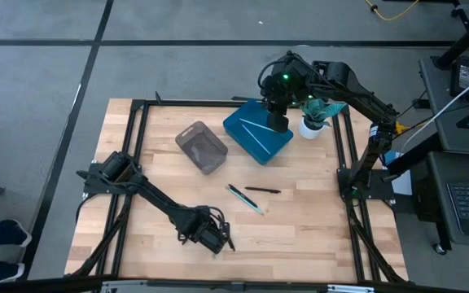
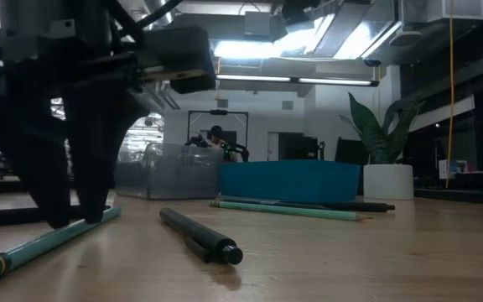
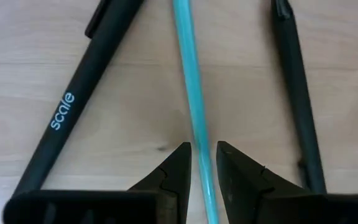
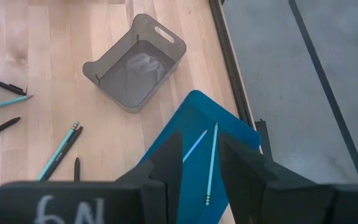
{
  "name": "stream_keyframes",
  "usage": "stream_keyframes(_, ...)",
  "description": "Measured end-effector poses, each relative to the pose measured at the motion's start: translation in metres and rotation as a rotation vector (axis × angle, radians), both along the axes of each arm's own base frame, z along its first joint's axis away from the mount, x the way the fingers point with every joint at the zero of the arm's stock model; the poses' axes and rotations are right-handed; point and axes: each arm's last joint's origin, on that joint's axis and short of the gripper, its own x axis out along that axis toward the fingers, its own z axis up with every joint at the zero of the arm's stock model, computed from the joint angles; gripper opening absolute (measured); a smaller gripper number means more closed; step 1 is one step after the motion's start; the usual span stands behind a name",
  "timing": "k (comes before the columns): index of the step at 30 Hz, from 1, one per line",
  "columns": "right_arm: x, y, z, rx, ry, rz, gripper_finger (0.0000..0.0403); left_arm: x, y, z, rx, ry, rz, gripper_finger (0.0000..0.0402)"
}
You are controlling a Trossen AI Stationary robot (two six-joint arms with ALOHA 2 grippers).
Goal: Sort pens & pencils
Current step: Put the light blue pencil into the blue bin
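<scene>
As the left claw [image 3: 202, 163] stood low over the near part of the counter [image 1: 137, 212], its tips sat narrowly parted astride a light blue pencil [image 3: 191, 93] lying flat between two black pens [image 3: 73, 106], not yet lifted. Farther right, more sticks [image 1: 247, 195] lay loose mid-counter. The right claw [image 4: 194, 163], slightly open and empty, hung over the blue bin [image 1: 255, 130] holding two pencils. Light, stiff and slick, the sticks should be pinched mid-shaft.
</scene>
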Motion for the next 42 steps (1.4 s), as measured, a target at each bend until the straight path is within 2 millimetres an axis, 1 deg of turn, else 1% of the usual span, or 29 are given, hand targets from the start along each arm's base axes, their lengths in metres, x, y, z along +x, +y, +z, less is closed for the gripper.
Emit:
stream_keyframes(13, 0.0001, -0.0001, 0.0001, 0.000, -0.002, 0.000, 0.0104, 0.0013, 0.0017, -0.0012, -0.004, 0.005, 0.004, 0.0070)
stream_keyframes(19, 0.0002, -0.0001, 0.0002, -0.001, -0.004, 0.000, 0.0104, 0.0038, 0.0016, -0.0065, -0.027, 0.024, -0.003, 0.0070)
stream_keyframes(34, 0.0018, -0.0005, 0.0016, -0.006, -0.025, 0.002, 0.0104, 0.0049, 0.0035, -0.0074, -0.043, 0.038, -0.003, 0.0070)
stream_keyframes(38, 0.0018, -0.0005, 0.0017, -0.006, -0.026, 0.002, 0.0104, 0.0050, 0.0044, -0.0078, -0.042, 0.041, -0.001, 0.0058)
stream_keyframes(42, 0.0018, -0.0005, 0.0017, -0.006, -0.026, 0.002, 0.0104, 0.0046, 0.0045, -0.0080, -0.041, 0.045, -0.002, 0.0028)
